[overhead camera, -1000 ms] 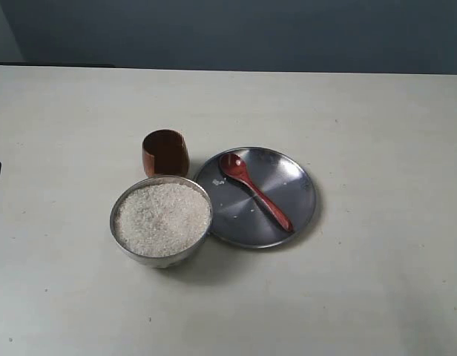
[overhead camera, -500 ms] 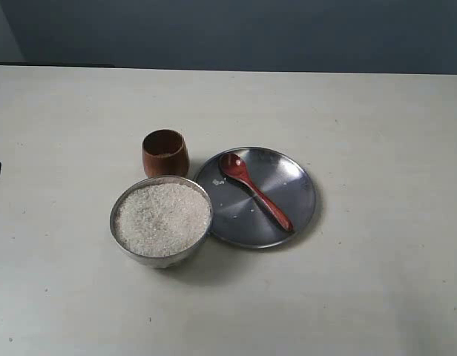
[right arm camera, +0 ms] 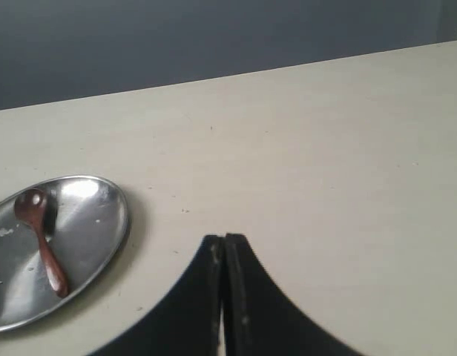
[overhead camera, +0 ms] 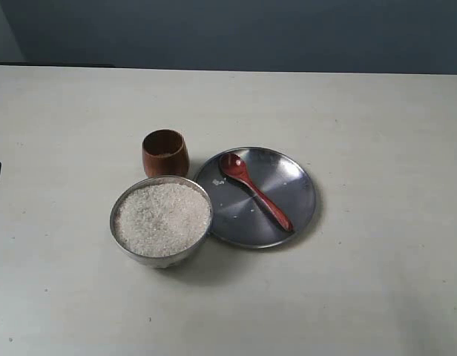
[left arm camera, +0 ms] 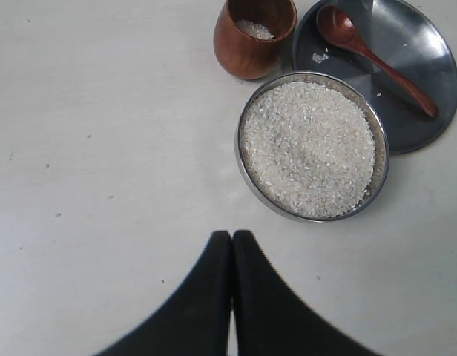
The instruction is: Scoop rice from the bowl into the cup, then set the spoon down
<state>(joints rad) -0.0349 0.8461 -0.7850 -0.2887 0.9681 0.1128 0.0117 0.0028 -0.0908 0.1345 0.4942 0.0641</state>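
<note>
hanging above the table (left arm camera: 102,148), left gripper (left arm camera: 231,237) and right gripper (right arm camera: 224,240) pinched shut, apparently empty

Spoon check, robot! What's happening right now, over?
Shut, empty: left gripper, right gripper. The spoon lies on plate, unheld. A little rice in cup. Nothing blocking.

A lab-style test bench (sparse, staged): plain pale table (overhead camera: 377,282) against a blank dark wall (overhead camera: 251,33).
</note>
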